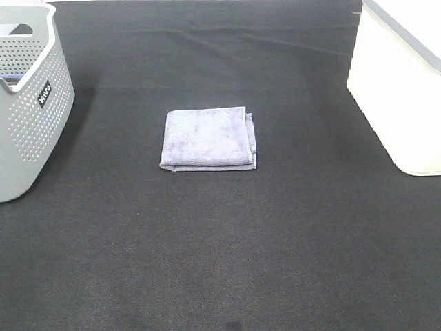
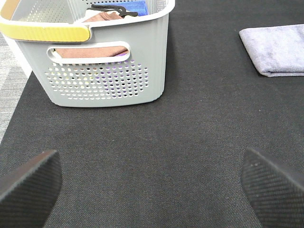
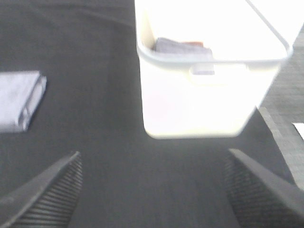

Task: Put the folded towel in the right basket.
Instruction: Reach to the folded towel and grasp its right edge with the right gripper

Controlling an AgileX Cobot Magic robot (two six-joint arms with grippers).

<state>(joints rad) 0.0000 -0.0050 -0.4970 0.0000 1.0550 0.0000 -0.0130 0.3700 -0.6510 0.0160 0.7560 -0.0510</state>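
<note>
A folded lavender towel (image 1: 209, 138) lies flat on the black mat at the middle. It also shows in the left wrist view (image 2: 278, 49) and in the right wrist view (image 3: 19, 99). The right basket (image 1: 400, 83) is a white bin at the right edge; the right wrist view shows its wall (image 3: 199, 102) with cloth inside. Neither gripper shows in the high view. My left gripper (image 2: 152, 185) is open and empty, high over the mat near the left basket. My right gripper (image 3: 152, 190) is open and empty, in front of the white bin.
A grey perforated basket (image 1: 31, 117) stands at the left edge; the left wrist view shows its wall (image 2: 102, 80), a yellow handle and folded cloths inside. The black mat (image 1: 220, 241) covers the table.
</note>
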